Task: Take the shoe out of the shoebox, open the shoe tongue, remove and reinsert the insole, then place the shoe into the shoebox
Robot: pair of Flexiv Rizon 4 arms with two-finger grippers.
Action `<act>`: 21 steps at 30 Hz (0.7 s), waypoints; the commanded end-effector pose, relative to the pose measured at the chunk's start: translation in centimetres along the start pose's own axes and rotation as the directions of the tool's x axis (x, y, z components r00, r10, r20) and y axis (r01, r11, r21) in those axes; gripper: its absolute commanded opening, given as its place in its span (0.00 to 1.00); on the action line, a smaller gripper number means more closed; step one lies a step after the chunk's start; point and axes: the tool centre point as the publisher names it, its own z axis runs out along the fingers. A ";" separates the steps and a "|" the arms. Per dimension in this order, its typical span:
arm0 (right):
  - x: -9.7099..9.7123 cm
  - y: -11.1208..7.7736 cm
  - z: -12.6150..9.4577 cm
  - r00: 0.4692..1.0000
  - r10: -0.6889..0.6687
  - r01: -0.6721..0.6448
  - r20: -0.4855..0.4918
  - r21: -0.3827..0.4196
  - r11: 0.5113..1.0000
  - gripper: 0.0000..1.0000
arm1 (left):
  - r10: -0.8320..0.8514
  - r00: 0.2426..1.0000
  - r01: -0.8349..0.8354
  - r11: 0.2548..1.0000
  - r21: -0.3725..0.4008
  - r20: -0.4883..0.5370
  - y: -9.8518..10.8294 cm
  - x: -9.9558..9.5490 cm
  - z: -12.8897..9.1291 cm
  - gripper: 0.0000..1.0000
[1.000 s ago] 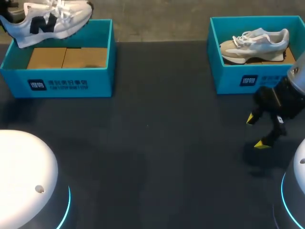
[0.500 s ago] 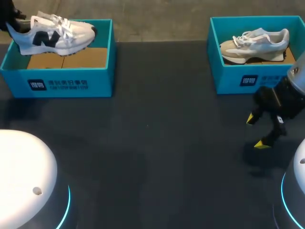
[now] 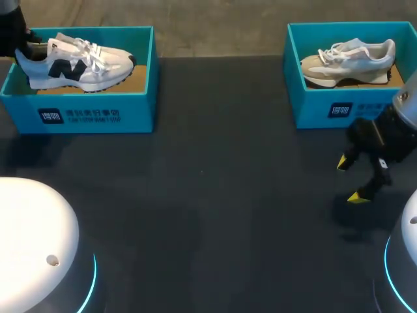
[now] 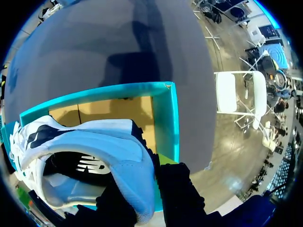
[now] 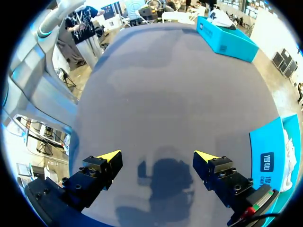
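The white shoe is being lowered into the left shoebox, with the left gripper clamped on its heel. Judged from this, final placement is nearly complete, and only lowering, release and withdrawal are left (insole visible inside the shoe). The right gripper hangs open above the surface, holding nothing, near the second shoebox.
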 end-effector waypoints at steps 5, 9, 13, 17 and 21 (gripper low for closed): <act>0.1 0.0 0.0 1.000 0.001 -0.001 0.002 0.002 1.000 1.00 | -0.016 1.000 0.017 1.000 0.010 -0.025 0.4 0.3 1.1 0.00; 0.1 0.0 0.0 1.000 0.001 -0.001 0.002 0.002 1.000 1.00 | -0.026 0.999 0.027 0.999 0.021 -0.038 0.5 0.3 2.0 0.00; 0.1 0.0 0.0 1.000 0.001 -0.001 0.002 0.002 1.000 1.00 | -0.039 0.998 0.040 0.999 0.032 -0.040 0.5 0.5 2.4 0.00; 0.1 0.0 0.0 1.000 0.001 -0.001 0.002 0.002 1.000 1.00 | -0.026 0.999 0.027 0.999 0.040 -0.037 0.0 0.3 2.6 0.00; 0.1 0.0 0.0 1.000 0.001 -0.001 0.002 0.002 1.000 1.00 | -0.016 0.999 0.018 0.999 0.050 -0.033 -0.5 0.0 3.0 0.00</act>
